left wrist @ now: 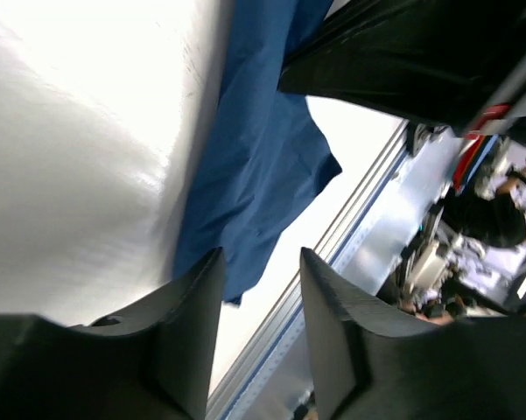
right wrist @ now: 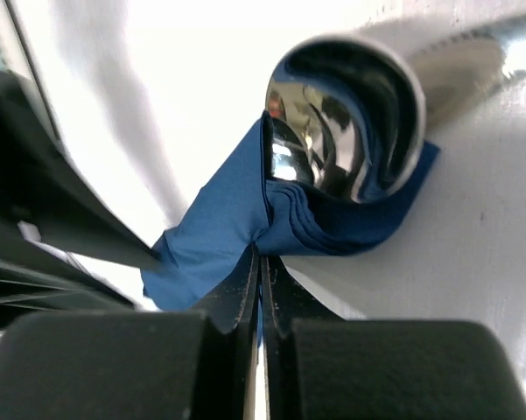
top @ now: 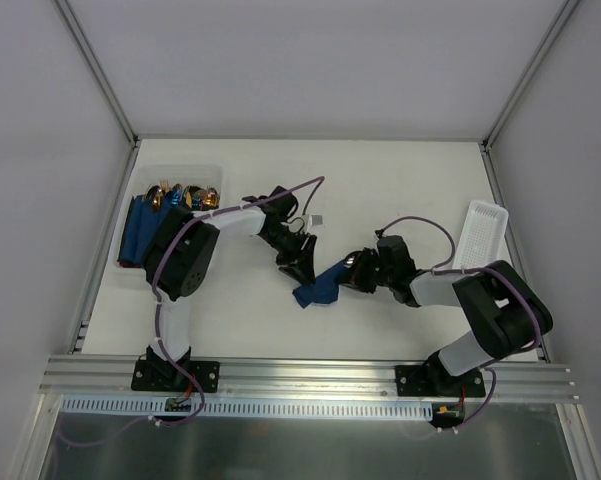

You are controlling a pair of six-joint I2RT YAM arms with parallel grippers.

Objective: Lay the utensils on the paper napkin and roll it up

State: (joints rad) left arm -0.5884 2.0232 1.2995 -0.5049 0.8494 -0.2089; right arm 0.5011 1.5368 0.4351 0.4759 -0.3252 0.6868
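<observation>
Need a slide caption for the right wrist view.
Right gripper pinched shut on the blue paper napkin, with a shiny spoon bowl nested in its folds.

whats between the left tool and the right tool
The napkin, wrapped round a spoon, as the top view shows; the right tool is shut on its fold, the left tool open.

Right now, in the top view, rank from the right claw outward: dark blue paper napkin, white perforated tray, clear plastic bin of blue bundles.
1. Dark blue paper napkin: pinched in the right claw.
2. White perforated tray: to its right.
3. Clear plastic bin: far left.
</observation>
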